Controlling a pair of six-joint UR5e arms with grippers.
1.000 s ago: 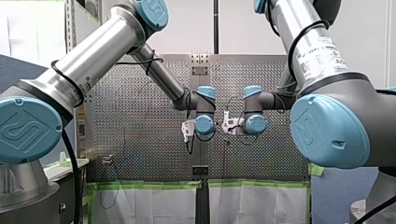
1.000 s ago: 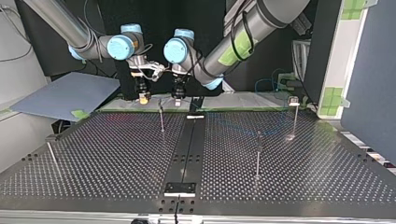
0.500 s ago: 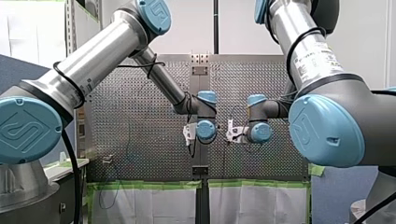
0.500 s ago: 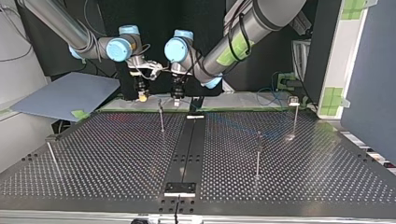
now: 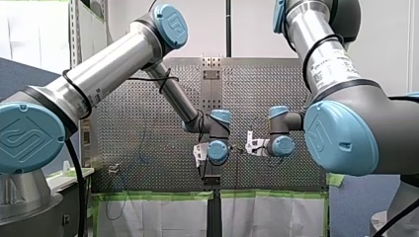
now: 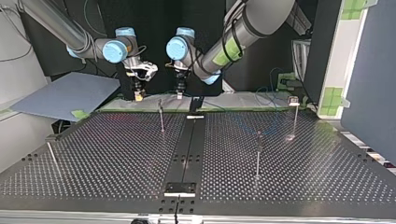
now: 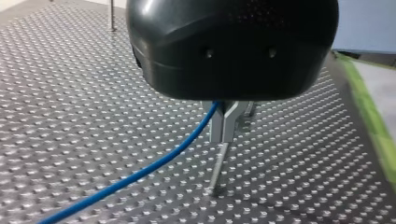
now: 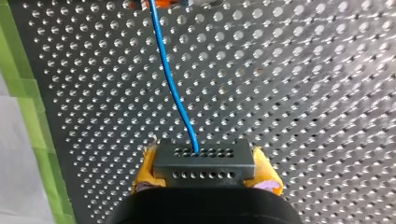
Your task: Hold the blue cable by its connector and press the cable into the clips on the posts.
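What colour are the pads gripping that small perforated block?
Yellow-orange. The pads show best in the right wrist view, either side of the grey connector.

Posts (image 6: 161, 117) well apart on the table (image 6: 107, 158)

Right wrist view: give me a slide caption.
Right jaws shut on the connector, blue cable running ahead over the perforated table.

Thin blue cable (image 8: 173, 84) runs out of a dark, holey connector (image 8: 204, 161); skinny metal posts (image 6: 161, 116) stand upright, well apart.
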